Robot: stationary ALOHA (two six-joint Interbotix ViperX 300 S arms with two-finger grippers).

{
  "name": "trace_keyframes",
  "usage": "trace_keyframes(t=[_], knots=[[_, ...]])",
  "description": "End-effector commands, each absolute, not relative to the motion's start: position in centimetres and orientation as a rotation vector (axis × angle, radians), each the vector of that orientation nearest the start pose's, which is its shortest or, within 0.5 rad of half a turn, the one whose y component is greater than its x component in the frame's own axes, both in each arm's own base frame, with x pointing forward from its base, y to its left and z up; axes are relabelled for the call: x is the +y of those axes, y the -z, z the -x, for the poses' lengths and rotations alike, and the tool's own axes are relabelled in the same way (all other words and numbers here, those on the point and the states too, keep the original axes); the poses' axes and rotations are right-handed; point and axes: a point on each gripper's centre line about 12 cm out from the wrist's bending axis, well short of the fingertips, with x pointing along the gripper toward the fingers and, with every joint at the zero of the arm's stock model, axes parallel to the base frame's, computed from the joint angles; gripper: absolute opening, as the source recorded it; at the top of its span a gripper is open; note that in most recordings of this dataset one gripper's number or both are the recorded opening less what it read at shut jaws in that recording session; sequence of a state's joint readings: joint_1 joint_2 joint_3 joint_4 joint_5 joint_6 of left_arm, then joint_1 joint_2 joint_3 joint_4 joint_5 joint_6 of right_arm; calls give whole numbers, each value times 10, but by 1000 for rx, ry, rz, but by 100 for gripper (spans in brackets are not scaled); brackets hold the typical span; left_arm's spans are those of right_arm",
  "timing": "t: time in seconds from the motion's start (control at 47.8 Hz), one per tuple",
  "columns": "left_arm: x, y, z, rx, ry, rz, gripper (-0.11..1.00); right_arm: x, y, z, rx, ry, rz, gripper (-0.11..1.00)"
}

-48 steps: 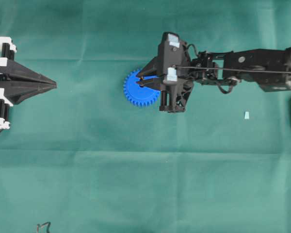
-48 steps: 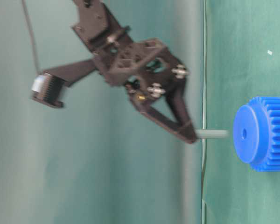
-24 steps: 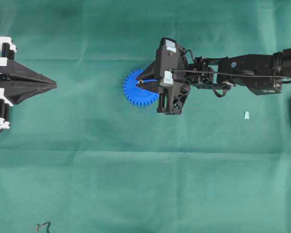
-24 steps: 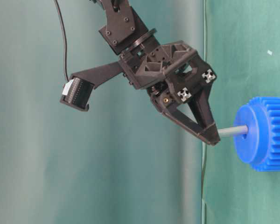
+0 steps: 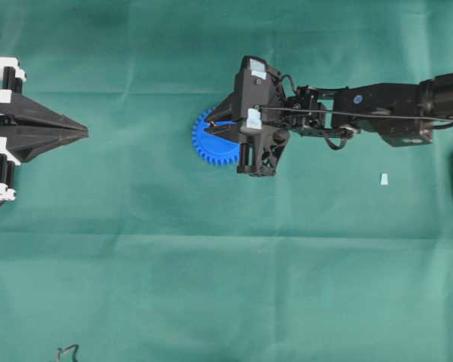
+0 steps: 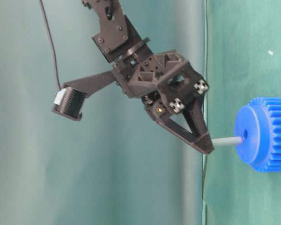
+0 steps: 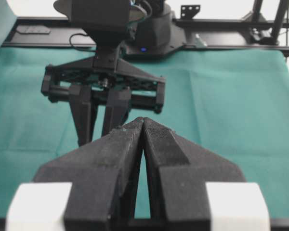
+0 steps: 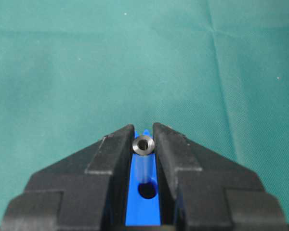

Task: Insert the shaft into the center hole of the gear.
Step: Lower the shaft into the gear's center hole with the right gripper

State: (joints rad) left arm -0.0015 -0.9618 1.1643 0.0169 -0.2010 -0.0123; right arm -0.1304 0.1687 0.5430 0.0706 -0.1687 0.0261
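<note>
While clamped on the shaft [image 6: 227, 140], right gripper [image 6: 207, 146] hangs over the gear [image 6: 264, 134], mid-cloth toward the far edge; shaft tip at the center hole [image 6: 245, 135], depth unclear; left gripper [image 5: 81, 132] fully closed, empty, at the left edge; pale chip [image 5: 383, 179] lies well right; green cloth [image 5: 211, 264] underneath.

The gear [image 6: 267, 134] is cut off at the frame edge.
</note>
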Motion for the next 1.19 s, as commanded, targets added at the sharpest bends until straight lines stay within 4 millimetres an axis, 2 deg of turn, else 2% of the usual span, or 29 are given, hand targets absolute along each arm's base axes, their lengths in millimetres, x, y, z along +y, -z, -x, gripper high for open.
trace_keyframes(t=[0.0, 0.126, 0.314, 0.419, 0.817, 1.173], knots=[[-1, -295, -203, -18, 7, -9, 0, -62, -161, -440, 499, 171, -124, 16], [-1, -296, -202, -21, 7, -9, 0, -63, -160, -437, 513, 173, -126, 16], [-1, -298, -202, -26, 7, -6, 0, -64, -192, -420, 462, 177, -121, 16], [-1, -297, -202, -23, 7, -7, 0, -63, -199, -412, 439, 177, -118, 16], [-1, -296, -202, -21, 7, -7, 0, -62, -193, -417, 381, 177, -118, 16], [-1, -297, -202, -25, 7, -7, 0, -58, -158, -426, 408, 181, -160, 16]])
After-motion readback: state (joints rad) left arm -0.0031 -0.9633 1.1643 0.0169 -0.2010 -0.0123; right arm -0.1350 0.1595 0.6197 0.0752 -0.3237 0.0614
